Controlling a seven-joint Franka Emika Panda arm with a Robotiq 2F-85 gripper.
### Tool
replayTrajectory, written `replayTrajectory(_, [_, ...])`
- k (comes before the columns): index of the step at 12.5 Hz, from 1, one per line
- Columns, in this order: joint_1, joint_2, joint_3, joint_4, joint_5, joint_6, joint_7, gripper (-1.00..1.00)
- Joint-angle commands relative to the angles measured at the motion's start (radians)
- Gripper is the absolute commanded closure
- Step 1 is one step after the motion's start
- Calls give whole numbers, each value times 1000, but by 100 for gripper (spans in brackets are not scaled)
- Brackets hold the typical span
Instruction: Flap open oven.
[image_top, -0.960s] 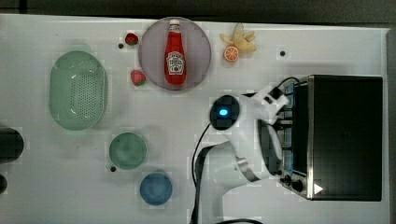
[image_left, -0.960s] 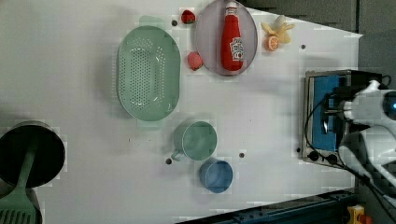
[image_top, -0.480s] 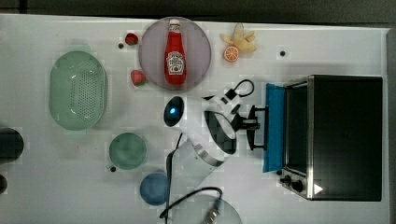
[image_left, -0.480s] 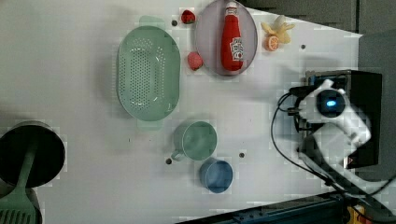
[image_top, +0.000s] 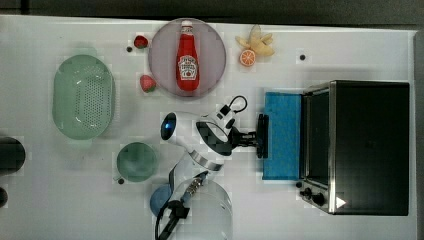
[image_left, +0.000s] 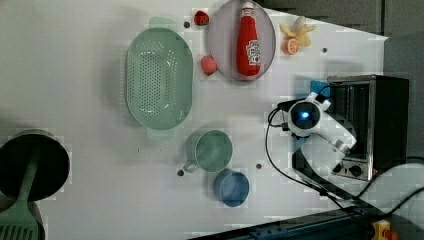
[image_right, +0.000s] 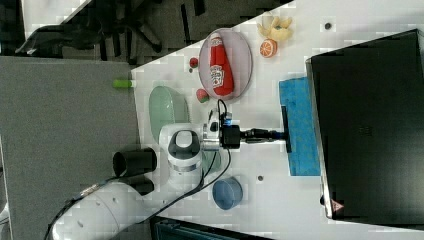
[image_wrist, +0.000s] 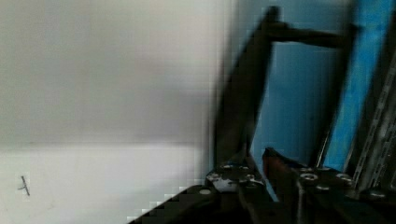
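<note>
The oven (image_top: 367, 145) stands at the top view's right, black-topped with a silver frame. Its blue glass door (image_top: 282, 135) lies folded down nearly flat toward the top view's left. My gripper (image_top: 254, 138) is shut on the door's dark bar handle (image_top: 262, 136), near the bar's middle. In the right view the gripper (image_right: 277, 135) reaches level from the wrist to the handle (image_right: 285, 129). In the wrist view a dark fingertip (image_wrist: 280, 168) sits beside the handle bar (image_wrist: 243, 107), with the blue glass behind. In the left view my arm hides most of the door in front of the oven (image_left: 390, 125).
A ketchup bottle (image_top: 187, 55) lies on a round plate (image_top: 212, 75). A green colander (image_top: 82, 97), a green cup (image_top: 136, 161) and a blue cup (image_left: 231, 187) stand to the top view's left of my arm. Fruit (image_top: 255, 47) lies near the far edge.
The oven door has swung down from upright to nearly flat. My gripper moved with the handle toward the top view's left, away from the oven body.
</note>
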Motion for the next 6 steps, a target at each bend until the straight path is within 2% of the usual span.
replayTrajectory(1, [-3,21,-11,43,-6,10,84,65])
replayTrajectory(6, [-3,-7,-13,61,30,92,92,65])
